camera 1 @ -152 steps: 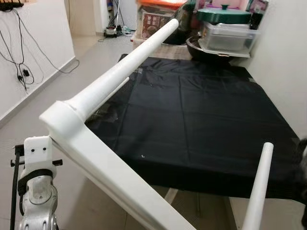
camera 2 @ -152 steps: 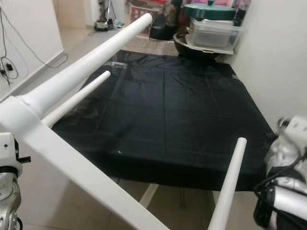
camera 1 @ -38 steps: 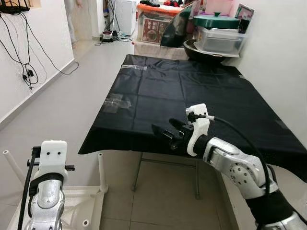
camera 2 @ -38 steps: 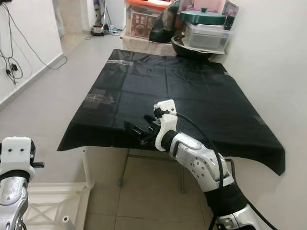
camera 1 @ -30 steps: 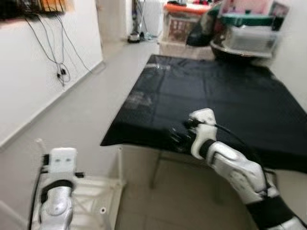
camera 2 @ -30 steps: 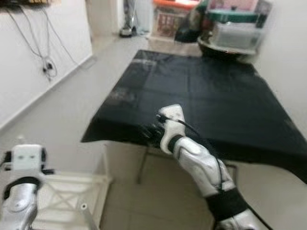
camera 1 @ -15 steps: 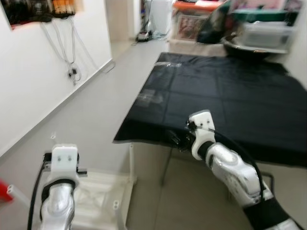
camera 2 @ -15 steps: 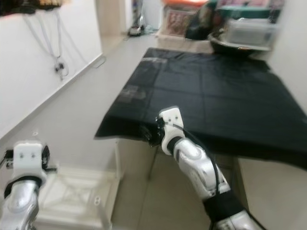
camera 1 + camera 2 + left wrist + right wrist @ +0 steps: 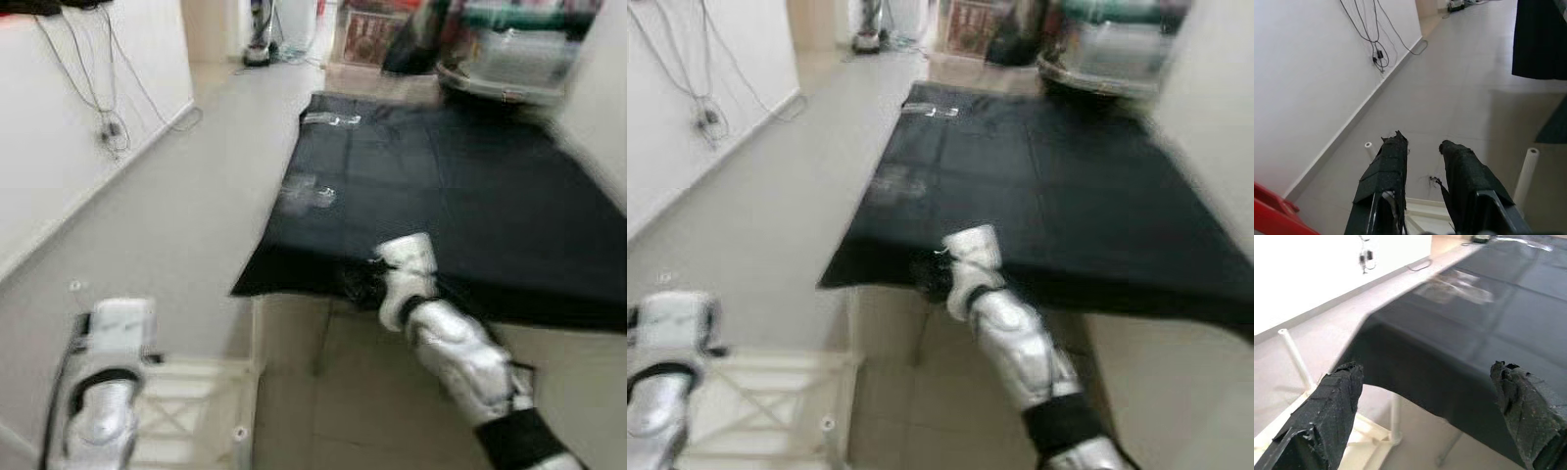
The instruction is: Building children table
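Two tools are seen: the right tool (image 9: 1425, 401), fingers spread wide and empty, is held at mid-frame by the black-covered table (image 9: 470, 186) edge. The left tool (image 9: 1422, 171), slightly parted and empty, is poised at lower left over the upturned white children table (image 9: 186, 421) on the floor (image 9: 167, 196).

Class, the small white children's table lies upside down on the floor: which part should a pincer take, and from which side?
Probably one upright white leg of the upturned white table, gripped across its round shaft from the side. The left pincer, open, is nearest; the right pincer is open near the black-covered table.
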`<state>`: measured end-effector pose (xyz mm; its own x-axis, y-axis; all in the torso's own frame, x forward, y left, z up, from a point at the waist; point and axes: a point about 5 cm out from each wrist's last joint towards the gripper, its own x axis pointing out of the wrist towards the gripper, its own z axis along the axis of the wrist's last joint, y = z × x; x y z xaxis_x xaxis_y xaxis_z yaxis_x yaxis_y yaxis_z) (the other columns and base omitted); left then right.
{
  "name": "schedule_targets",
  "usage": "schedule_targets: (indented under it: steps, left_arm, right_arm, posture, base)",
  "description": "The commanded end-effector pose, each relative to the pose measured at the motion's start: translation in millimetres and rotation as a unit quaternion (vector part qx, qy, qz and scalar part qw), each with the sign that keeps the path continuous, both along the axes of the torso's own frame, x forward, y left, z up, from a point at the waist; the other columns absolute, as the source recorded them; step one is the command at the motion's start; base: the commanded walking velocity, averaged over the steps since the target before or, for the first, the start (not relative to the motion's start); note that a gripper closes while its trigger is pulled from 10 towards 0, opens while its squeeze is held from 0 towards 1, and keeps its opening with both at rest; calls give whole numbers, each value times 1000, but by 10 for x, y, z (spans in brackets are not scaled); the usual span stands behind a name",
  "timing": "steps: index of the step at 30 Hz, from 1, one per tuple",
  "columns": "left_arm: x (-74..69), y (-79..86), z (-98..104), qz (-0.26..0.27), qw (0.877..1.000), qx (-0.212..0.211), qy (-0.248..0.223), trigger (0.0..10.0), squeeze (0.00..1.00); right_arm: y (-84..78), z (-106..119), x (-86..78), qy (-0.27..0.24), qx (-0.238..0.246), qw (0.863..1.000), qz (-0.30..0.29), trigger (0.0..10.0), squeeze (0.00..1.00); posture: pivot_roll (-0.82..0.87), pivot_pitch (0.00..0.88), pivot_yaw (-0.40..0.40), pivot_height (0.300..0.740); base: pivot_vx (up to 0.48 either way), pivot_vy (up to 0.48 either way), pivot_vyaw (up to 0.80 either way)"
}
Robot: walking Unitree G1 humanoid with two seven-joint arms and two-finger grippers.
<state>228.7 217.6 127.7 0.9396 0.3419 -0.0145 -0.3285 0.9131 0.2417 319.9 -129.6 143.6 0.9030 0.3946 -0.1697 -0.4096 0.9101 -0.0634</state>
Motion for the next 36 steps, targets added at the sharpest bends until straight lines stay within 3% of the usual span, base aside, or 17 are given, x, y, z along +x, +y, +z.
schedule_targets:
  steps: [1, 21, 23, 29, 36]
  left_arm:
    - [-12, -16, -42, -5, 1000, -4, 10, 10000, 0]
    - [-8, -45, -33, -15, 1000, -2, 2, 10000, 0]
    - [-10, -71, 2, -25, 1000, 10, -8, 10000, 0]
    - [9, -117, 44, -42, 999, -11, -16, 10000, 0]
    - [58, -138, 91, -42, 999, -20, -25, 10000, 0]
  right_arm:
    - [-74, -66, -11, 8, -9, 1000, -11, 10000, 0]
    - [-126, -177, 5, 14, -40, 999, -27, 10000, 0]
    - [-122, -200, 0, 14, -45, 999, -27, 10000, 0]
    - [-103, -195, 0, 11, -43, 999, -24, 10000, 0]
    - [43, -150, -2, -18, -66, 998, 18, 10000, 0]
  posture:
    - [37, 0, -85, 740]
    - [34, 0, -79, 740]
    - [35, 0, -78, 740]
    - [34, 0, -76, 740]
    - [37, 0, -72, 740]
  base:
    - [0, 356, 0]
    - [0, 397, 0]
    - [0, 0, 0]
    - [0, 0, 0]
    - [0, 0, 0]
